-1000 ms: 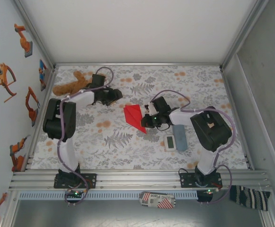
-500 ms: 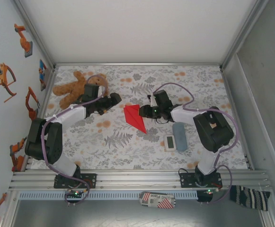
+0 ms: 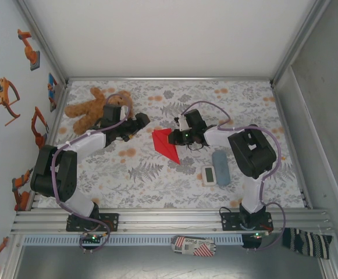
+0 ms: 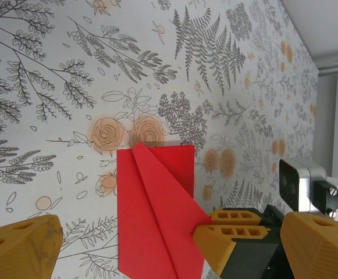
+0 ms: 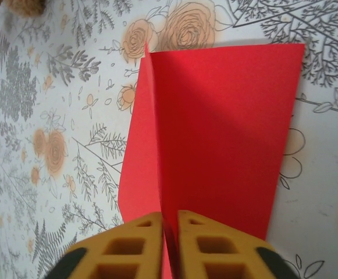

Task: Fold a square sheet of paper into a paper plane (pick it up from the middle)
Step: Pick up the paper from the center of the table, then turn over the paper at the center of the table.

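Note:
The square sheet of paper (image 3: pixel 165 144) is bright red and partly folded into a pointed shape, lying mid-table on the floral cloth. My right gripper (image 3: pixel 180 136) is at its right edge, shut on a raised flap of the paper (image 5: pixel 215 133); its yellow fingers (image 5: pixel 128 247) pinch the fold between them. In the left wrist view those same fingers (image 4: pixel 232 232) bite the paper's (image 4: pixel 148 221) right corner. My left gripper (image 3: pixel 138 122) hovers to the left of the paper, open wide (image 4: pixel 169 238), touching nothing.
A brown teddy bear (image 3: pixel 92 107) lies at the back left, just behind the left arm. A white timer (image 3: pixel 209 174) and a grey-blue block (image 3: pixel 221 160) sit right of the paper, near the right arm. Metal frame rails border the table.
The left arm rose a little, and its gripper opened wide. The right gripper shifted up along the paper's right edge, opened briefly and shut on the flap.

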Controlling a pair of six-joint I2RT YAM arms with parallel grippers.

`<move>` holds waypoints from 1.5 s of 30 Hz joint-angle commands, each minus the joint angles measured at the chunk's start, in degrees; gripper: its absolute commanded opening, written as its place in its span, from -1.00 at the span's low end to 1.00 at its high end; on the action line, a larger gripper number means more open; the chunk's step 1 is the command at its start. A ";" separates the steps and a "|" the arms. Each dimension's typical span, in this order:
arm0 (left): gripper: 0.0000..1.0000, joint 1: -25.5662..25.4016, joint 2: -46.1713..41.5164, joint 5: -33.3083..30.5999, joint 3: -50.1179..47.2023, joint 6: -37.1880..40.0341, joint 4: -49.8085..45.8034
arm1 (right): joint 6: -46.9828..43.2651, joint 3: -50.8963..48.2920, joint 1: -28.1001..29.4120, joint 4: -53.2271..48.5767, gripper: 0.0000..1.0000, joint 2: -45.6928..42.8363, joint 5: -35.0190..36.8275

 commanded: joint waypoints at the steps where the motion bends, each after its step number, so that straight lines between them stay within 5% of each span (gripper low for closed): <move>1: 0.93 0.07 -2.27 1.82 -0.86 -0.83 1.77 | -0.69 0.38 -0.60 2.79 -0.91 -1.06 -1.73; 19: 0.99 -6.24 -10.98 10.50 -2.13 -5.64 21.34 | 23.33 -5.08 -5.60 30.22 -1.00 -18.03 -7.97; 34: 0.06 -9.46 -5.58 14.01 1.83 -9.61 29.99 | 37.89 -4.46 -6.18 43.75 -1.00 -17.39 -11.62; 45: -0.23 -9.93 -4.61 15.85 2.10 -10.15 34.17 | 46.28 -4.95 -7.17 54.15 -1.00 -14.11 -12.79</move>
